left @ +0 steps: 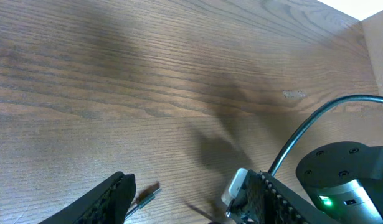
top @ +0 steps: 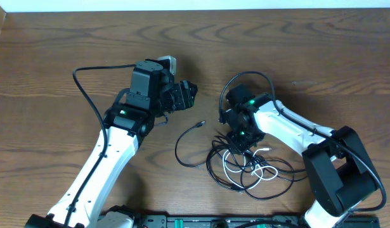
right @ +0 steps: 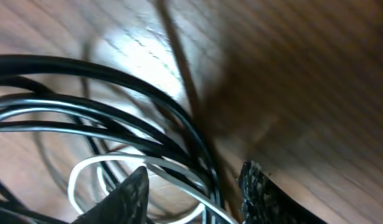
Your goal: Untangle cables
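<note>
**Right gripper down in the cable heap, left gripper open beside it**

Black cables [right: 116, 78] fill the right wrist view, sweeping in blurred loops from the left edge down to the bottom centre. A white cable [right: 85, 171] curls beneath them at lower left. The right gripper [right: 194, 193] has its two fingers [right: 126, 202] apart at the bottom edge. Several black strands and the white one run through the gap. Wood shows beside the strands, so the jaws are not pressed together, and I cannot tell whether either pad touches a cord.

From overhead, the right gripper [top: 240, 136] points down at the upper edge of the tangle. The black cables [top: 274, 183] lie in overlapping loops right of centre in the lower half of the frame, on the wooden table [top: 55, 50]. The white cable [top: 229, 166] is woven through the middle of the loops. One black loop swings out to the left of the heap and ends in a plug end [top: 201, 124] that lies apart from the pile.

The left gripper [top: 185, 95] sits left of centre in the upper half, near the right gripper but not touching it. In the left wrist view the left gripper [left: 188, 199] has its jaws wide apart and holds nothing. A plug end [left: 151, 193] lies on the table [left: 116, 74] just beside the finger at lower left.
</note>
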`<state>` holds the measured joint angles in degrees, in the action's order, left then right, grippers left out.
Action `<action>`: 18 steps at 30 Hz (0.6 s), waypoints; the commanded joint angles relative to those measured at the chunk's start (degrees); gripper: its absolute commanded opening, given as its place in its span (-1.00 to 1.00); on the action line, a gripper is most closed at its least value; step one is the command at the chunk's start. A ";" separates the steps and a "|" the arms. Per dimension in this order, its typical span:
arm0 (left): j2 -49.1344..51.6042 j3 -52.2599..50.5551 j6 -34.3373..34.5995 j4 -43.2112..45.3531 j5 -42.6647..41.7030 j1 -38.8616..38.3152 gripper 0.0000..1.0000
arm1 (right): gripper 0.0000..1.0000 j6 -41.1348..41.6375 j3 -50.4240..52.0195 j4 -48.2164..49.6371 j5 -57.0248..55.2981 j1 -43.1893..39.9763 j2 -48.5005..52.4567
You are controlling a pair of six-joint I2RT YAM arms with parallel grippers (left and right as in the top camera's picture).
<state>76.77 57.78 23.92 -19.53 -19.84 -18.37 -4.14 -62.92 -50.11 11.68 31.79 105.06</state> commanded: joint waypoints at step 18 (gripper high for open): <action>0.26 0.44 -0.74 -0.11 -2.27 0.20 0.26 | -0.98 13.55 -7.21 2.82 -23.96 -1.07 -1.70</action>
<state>76.77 57.78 23.92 -19.53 -20.75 -18.37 4.32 -62.76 -45.93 0.93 31.81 104.62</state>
